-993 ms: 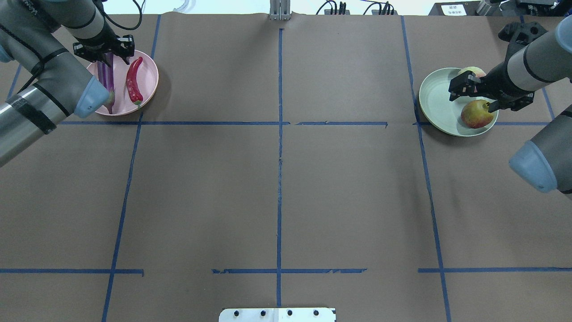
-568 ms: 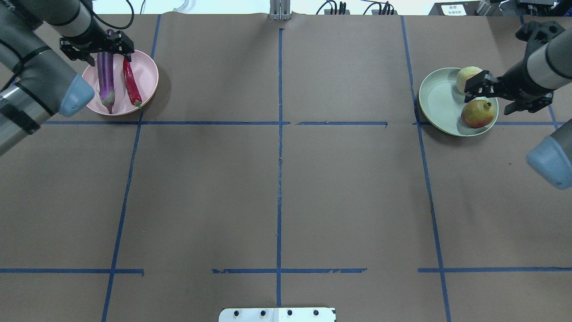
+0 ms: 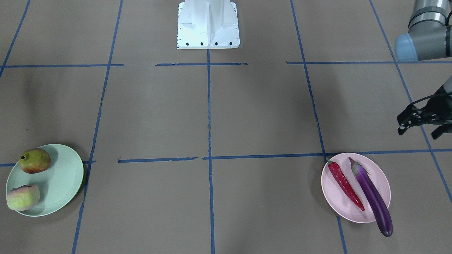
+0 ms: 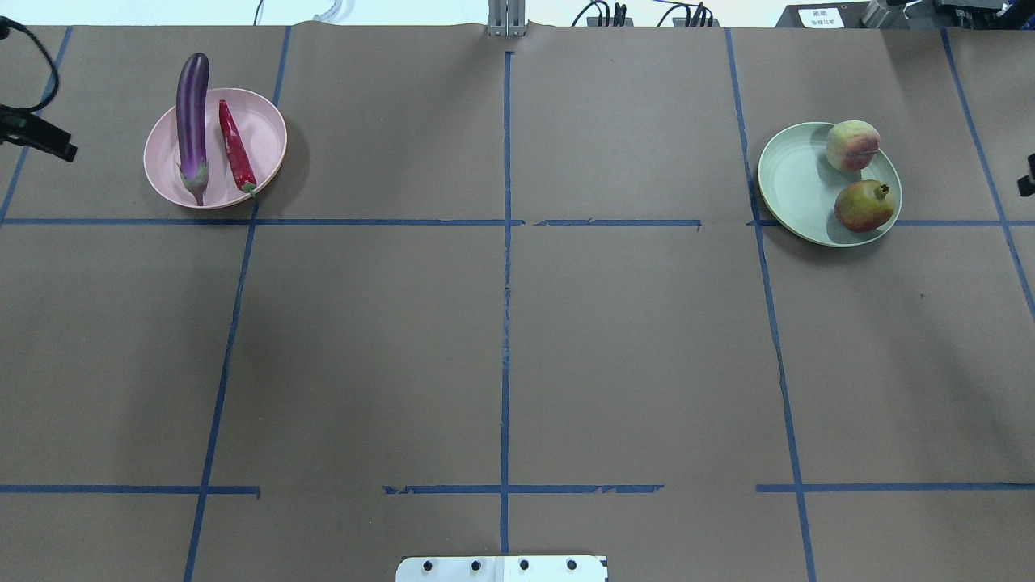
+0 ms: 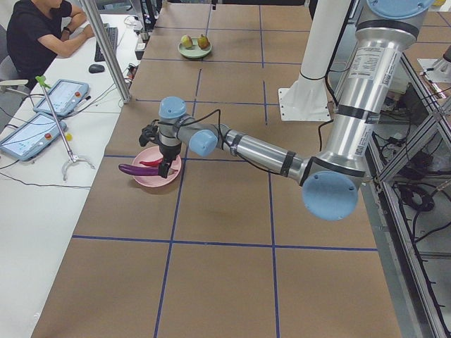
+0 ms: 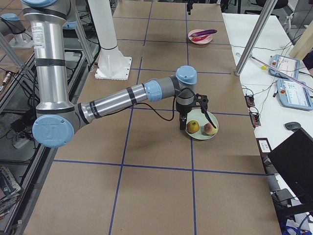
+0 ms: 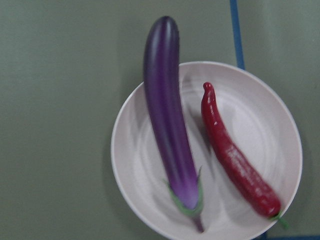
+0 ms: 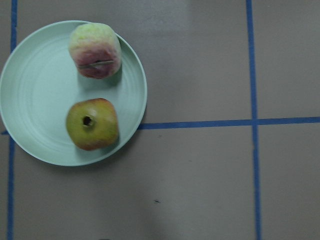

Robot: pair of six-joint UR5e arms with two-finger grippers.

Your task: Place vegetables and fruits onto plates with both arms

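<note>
The purple eggplant (image 4: 192, 121) and the red chili (image 4: 236, 149) lie side by side on the pink plate (image 4: 267, 129); the eggplant's tip hangs over the far rim. The peach-like fruit (image 4: 851, 145) and the pomegranate-like fruit (image 4: 863, 206) sit on the mint green plate (image 4: 792, 182). My left gripper (image 3: 420, 133) is open and empty, off to the plate's outer side and raised; only its tip shows at the overhead view's left edge. My right gripper (image 4: 1028, 174) shows as a sliver at the right edge; I cannot tell its state.
The white robot base (image 3: 208, 24) stands at the near middle edge. Blue tape lines grid the brown paper. A metal bracket (image 4: 507, 20) and cables sit at the far edge. An operator (image 5: 39, 32) sits at a side table with tablets (image 5: 42, 113).
Both arms have pulled outward from over their plates to the edges of the overhead view. The eggplant, chili and both fruits stay on their plates, now fully uncovered.
</note>
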